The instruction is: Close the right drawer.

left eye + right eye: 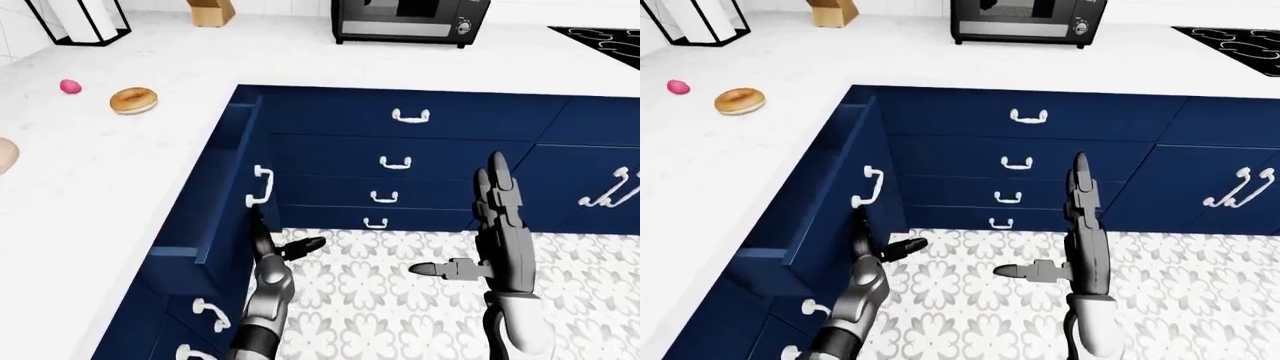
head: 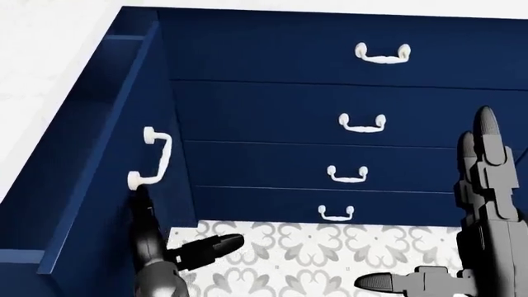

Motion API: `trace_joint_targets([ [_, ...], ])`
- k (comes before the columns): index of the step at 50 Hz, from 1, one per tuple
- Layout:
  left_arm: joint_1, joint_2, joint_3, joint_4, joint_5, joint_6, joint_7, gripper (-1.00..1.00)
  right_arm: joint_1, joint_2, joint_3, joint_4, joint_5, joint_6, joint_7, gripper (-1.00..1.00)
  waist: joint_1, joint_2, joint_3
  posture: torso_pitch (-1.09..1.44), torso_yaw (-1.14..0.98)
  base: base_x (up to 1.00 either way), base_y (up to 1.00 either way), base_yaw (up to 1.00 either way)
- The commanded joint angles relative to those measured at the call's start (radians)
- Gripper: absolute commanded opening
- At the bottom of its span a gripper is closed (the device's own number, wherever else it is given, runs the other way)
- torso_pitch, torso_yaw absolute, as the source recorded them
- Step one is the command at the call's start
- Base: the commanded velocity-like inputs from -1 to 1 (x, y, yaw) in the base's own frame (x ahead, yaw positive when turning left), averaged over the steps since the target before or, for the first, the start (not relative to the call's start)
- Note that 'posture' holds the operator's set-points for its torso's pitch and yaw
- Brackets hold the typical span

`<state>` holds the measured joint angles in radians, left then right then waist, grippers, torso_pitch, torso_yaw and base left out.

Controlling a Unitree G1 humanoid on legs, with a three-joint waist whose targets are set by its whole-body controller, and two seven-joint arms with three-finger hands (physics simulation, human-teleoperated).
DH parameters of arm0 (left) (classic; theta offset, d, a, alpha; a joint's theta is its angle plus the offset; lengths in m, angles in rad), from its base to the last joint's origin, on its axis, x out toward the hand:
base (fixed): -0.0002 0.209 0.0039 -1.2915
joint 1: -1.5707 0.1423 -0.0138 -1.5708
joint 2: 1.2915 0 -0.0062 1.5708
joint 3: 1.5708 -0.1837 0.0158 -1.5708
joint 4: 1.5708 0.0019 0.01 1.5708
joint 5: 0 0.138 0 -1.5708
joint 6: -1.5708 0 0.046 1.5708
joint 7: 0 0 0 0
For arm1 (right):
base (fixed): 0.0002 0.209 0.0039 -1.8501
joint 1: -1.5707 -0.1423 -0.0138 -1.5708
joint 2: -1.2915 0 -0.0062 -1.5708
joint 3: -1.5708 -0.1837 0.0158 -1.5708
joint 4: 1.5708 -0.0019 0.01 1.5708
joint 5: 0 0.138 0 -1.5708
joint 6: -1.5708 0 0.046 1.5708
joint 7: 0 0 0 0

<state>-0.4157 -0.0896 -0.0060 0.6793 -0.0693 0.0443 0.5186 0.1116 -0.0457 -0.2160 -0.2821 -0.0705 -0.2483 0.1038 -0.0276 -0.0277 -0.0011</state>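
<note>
Open drawer [image 1: 215, 187] at left of left-eye view, pulled out from the blue cabinet run under the white counter [image 1: 90, 172], well short of shut. White bow handle [image 2: 153, 158] on the drawer's face panel, both handle feet seated on the panel.

Left hand [image 2: 177, 247] just below the handle: one finger up against the face panel beneath the lower handle foot, thumb splayed out to the side. Fingers spread, closed on nothing. Contact with panel likely; cannot tell for certain.

Right hand [image 1: 495, 232] well right of the handle, over the patterned floor [image 1: 400, 300]. Fingers straight and upright, thumb out sideways; held close together, empty.

Handling, as judgement: rigid box on slides, probably light, single travel direction, no fragility. No grip needed; flat push on the face panel beside or under the handle, near mid-height to avoid skewing.

Long axis of drawer runs from face panel back under the counter. Face panel turned toward the floor. Push direction: away from floor, into the cabinet.
</note>
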Motion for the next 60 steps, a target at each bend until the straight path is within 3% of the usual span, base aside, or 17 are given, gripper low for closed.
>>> trace_joint_targets([
  [1,-0.024,0.017,0.025,-0.045,-0.002,-0.029,0.038,1.0,-0.016,-0.006,-0.002,-0.046,0.003,-0.024,-0.004,1.0,0.007,-0.002,-0.02,0.0,0.0,0.0,0.0,0.0],
  [27,-0.004,0.125,0.11,-0.081,-0.095,-0.013,0.048,1.0,-0.018,-0.007,0.001,-0.041,0.0,-0.024,-0.006,1.0,0.007,0.006,-0.018,0.0,0.0,0.0,0.0,0.0],
  [60,-0.067,0.263,0.212,0.086,-0.251,-0.103,0.09,1.0,-0.023,-0.008,0.005,-0.035,-0.007,-0.016,-0.012,1.0,0.001,0.015,-0.016,0.0,0.0,0.0,0.0,0.0],
])
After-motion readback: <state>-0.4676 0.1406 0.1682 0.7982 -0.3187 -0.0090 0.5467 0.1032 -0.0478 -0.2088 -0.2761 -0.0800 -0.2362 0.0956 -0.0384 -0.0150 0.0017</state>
